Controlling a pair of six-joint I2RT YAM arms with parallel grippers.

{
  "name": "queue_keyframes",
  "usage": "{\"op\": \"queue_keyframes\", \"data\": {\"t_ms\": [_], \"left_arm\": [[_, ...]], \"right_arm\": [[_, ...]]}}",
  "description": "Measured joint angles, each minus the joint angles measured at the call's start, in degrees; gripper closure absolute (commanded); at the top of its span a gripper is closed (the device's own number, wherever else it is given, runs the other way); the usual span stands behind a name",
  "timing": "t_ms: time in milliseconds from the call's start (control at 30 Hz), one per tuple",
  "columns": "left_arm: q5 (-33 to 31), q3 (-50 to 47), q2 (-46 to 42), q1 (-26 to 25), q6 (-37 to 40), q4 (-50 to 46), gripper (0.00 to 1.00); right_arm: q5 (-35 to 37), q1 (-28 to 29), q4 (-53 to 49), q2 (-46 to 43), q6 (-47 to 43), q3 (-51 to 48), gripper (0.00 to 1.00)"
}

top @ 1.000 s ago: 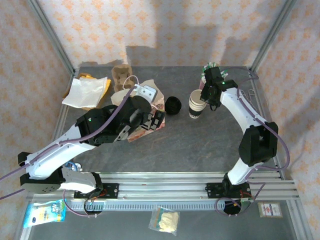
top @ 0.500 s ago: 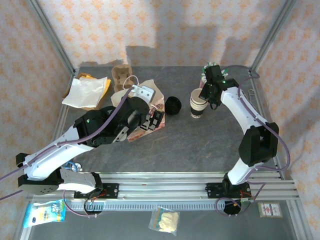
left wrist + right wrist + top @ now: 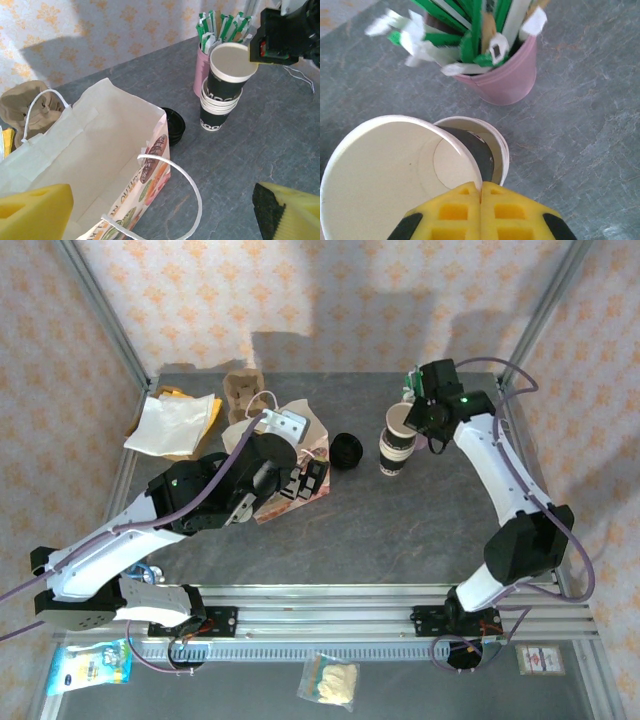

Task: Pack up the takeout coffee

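White paper cup [image 3: 229,62]: dark lower band, no lid on. Top of a short cup stack [image 3: 216,114], tilted, bottom sitting in the stack. Mid-table, just beside the pink straw cup [image 3: 505,82].
Black lid [image 3: 172,127]: flat on the table [image 3: 400,530] btw bag and stack, apart from the cup.
R gripper [image 3: 481,195]: pads pinched tight on the cup's rim wall, one inside, one outside.
L gripper [image 3: 160,215]: spread wide, holding nothing, at the open mouth of the paper bag [image 3: 95,155].
Risk 1: rim grip is thin, so the wall may buckle or slip out if swung fast.
Risk 2: the cup below may ride up w/ it, then drop or tip the stack.
Risk 3: straw cup is v. close, so a sideways pull could knock it.
Risk 4: bag mouth is soft and nothing pins it, so the cup could catch the edge or handle going in.
Risk 5: cup may get bagged w/o its lid.
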Motion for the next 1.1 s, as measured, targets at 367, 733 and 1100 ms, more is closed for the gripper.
{"op": "queue_keyframes", "data": {"t_ms": [367,733,1100], "left_arm": [[-7.32,0.48,-4.63,0.00,-4.59,2.78,0.02],[-19.19,-5.66,-19.37,0.00,-11.54,7.10,0.01],[-21.11,-9.46,-19.26,0.00,-14.86,8.22,0.01]], "right_arm": [[-4.33,3.93,-6.84,-13.09,-4.48,6.25,1.00],[-4.31,27.43,-9.14,-22.16,-2.78,-14.19,1.00],[-3.19,44.78,1.18,-16.24,0.42,-28.87,1.00]]}}
